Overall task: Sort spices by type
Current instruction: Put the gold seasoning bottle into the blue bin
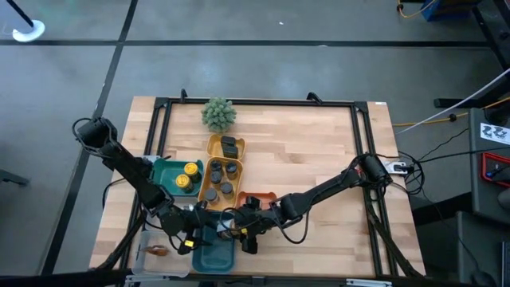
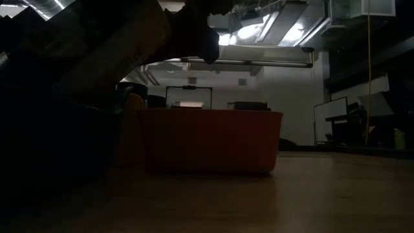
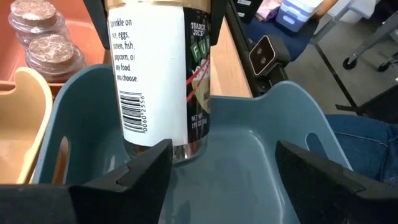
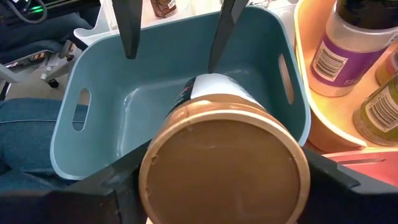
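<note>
A spice jar [image 3: 158, 74] hangs tilted over a blue-grey bin [image 3: 249, 162] at the near edge of the wooden table [image 1: 319, 151]. Its white label carries a barcode and broken lines of print: "sprinkle on", "eggs", "fish", "popcorn", "any food", "you choose". A darker panel beside it reads "TRADER JOE'S", then a large "FU" cut off at the edge, and "NET WT" lower down. The jar has a wide bronze cap [image 4: 224, 165].

The right gripper [image 4: 224, 180] holds this jar, one dark finger pressed to each side of the cap, so its jaws stand as wide as the cap. The jar's glass base is held well above the bin floor.

The left gripper [image 3: 224, 177] waits just beside it at the bin's rim, jaws spread wide and holding nothing, with the jar just beyond its fingertips.

Seen from above, both grippers meet over the bin. Behind them a yellow tray [image 1: 213, 191] holds several dark-capped jars [image 1: 221, 179], and a smaller yellow tray behind it holds a black box [image 1: 232, 146]. A green tray [image 1: 163, 169] to its left holds yellow-capped jars [image 1: 188, 175]. An orange tray [image 1: 263, 197] sits to the right. A fuzzy green plant [image 1: 217, 114] stands at the far side. In the left wrist view, two round brown-topped containers [image 3: 46, 37] sit side by side in the orange tray.
</note>
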{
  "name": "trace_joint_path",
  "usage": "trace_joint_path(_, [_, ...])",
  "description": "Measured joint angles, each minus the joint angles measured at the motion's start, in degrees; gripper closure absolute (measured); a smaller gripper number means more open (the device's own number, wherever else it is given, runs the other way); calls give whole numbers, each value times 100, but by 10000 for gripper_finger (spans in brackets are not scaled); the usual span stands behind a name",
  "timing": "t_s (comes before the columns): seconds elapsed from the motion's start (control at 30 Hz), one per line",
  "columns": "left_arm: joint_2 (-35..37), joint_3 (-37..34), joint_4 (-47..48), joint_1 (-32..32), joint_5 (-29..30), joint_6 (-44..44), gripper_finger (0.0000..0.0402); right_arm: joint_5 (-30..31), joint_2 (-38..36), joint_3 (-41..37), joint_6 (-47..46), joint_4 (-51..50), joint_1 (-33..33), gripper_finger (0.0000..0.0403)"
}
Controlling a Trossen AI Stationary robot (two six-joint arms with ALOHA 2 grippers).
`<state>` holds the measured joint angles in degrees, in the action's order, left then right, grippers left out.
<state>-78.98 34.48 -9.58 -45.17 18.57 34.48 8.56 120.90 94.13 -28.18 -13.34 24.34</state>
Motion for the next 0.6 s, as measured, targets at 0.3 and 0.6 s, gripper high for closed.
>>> trace_joint_path(0.3, [0,-2,1,11,4,1,133,224,0,0,-146,-3,-23,113])
trace_joint_path(0.6, [-2,-4,-13,11,0,-39,133,352,0,0,-306,141,-134,113])
